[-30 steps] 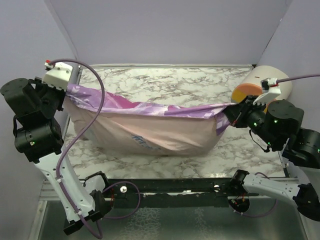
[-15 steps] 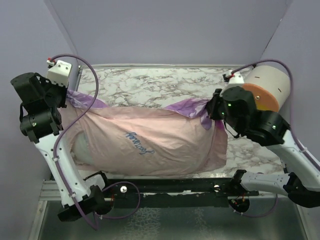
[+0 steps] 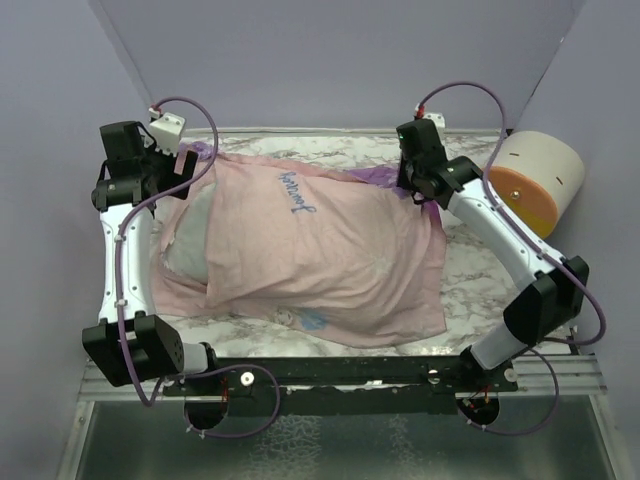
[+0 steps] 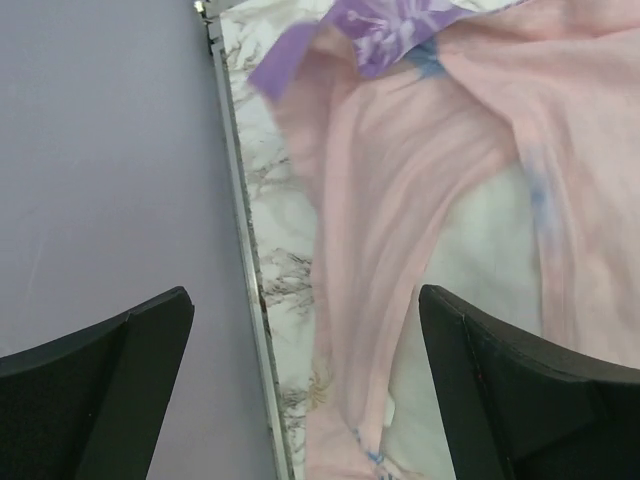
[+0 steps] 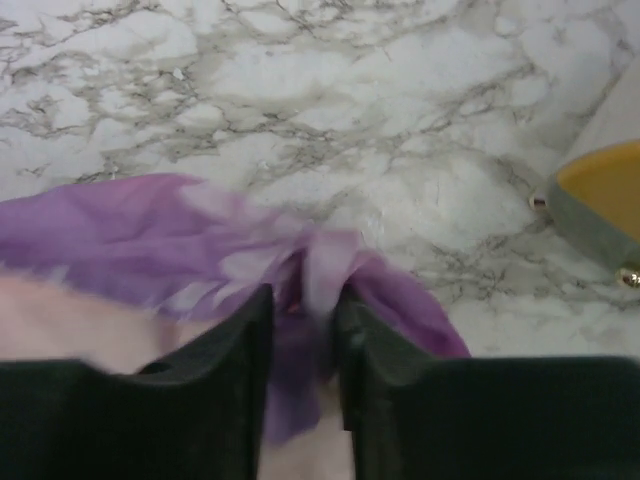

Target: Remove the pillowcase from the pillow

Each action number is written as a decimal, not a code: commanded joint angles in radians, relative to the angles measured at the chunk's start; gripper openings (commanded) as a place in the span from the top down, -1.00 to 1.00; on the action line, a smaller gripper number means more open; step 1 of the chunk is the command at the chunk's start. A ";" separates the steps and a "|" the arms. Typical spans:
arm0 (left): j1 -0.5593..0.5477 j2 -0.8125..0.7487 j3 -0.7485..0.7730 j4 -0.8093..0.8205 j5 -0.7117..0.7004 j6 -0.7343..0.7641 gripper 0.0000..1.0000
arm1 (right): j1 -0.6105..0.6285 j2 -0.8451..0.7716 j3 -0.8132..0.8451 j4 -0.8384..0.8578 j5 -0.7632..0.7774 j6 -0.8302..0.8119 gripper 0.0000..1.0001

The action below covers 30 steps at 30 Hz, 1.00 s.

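Observation:
The pillowcase [image 3: 320, 250] lies inside out, pale pink side up, draped across the marble table with purple edges at the far side. The white pillow [image 3: 185, 240] shows from under its left part. My left gripper [image 3: 190, 165] hangs over the far left corner, open, nothing between its fingers [image 4: 530, 390]; below it lie pink pillowcase folds [image 4: 380, 180] and the pillow [image 4: 480, 250]. My right gripper [image 3: 412, 188] is at the far right corner. In the right wrist view it [image 5: 303, 320] is partly open around a bunched purple fold of the pillowcase [image 5: 150, 230].
A cream-and-orange cylinder [image 3: 535, 180] lies at the right wall, close to my right arm, its orange end [image 5: 600, 190] showing in the right wrist view. Purple walls enclose the table; the metal edge strip [image 4: 240, 250] runs along the left side.
Both arms came down at the far side of the table, carrying the pillowcase over the pillow. The left gripper let go and opened.

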<state>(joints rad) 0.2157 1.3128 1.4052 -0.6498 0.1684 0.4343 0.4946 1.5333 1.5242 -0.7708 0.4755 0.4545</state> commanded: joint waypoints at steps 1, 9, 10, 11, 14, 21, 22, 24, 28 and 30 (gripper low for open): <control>0.005 0.025 0.096 -0.016 -0.024 0.010 -0.98 | 0.004 0.104 0.183 0.040 0.003 -0.051 -0.01; 0.006 -0.030 -0.036 -0.115 0.063 0.104 -0.98 | 0.028 0.111 0.263 0.074 -0.036 -0.106 -0.92; 0.005 -0.034 -0.062 -0.111 0.070 0.102 -0.98 | 0.052 0.107 0.249 0.085 -0.040 -0.117 -0.94; 0.006 -0.037 -0.099 -0.101 0.074 0.094 -0.98 | 0.079 0.107 0.239 0.093 -0.037 -0.128 -0.95; 0.006 -0.028 -0.177 -0.048 0.091 0.038 -0.94 | 0.205 0.134 0.223 0.094 -0.019 -0.145 -0.96; 0.008 0.071 -0.178 0.039 0.144 -0.100 -0.54 | 0.373 0.252 0.263 0.125 -0.093 -0.141 -0.96; 0.007 0.078 -0.178 0.056 0.143 -0.115 -0.47 | 0.385 0.275 0.284 0.128 -0.104 -0.147 -0.96; 0.008 0.089 -0.177 0.093 0.136 -0.137 -0.32 | 0.404 0.328 0.336 0.127 -0.126 -0.162 -0.96; 0.008 0.113 -0.168 0.128 0.112 -0.148 -0.02 | 0.432 0.439 0.454 0.113 -0.164 -0.185 -0.97; 0.007 0.138 -0.171 0.139 0.078 -0.146 0.15 | 0.442 0.489 0.505 0.112 -0.175 -0.191 -0.98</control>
<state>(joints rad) 0.2195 1.4155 1.2118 -0.5900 0.2749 0.3199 0.9119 1.9488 1.9133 -0.6781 0.3569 0.2993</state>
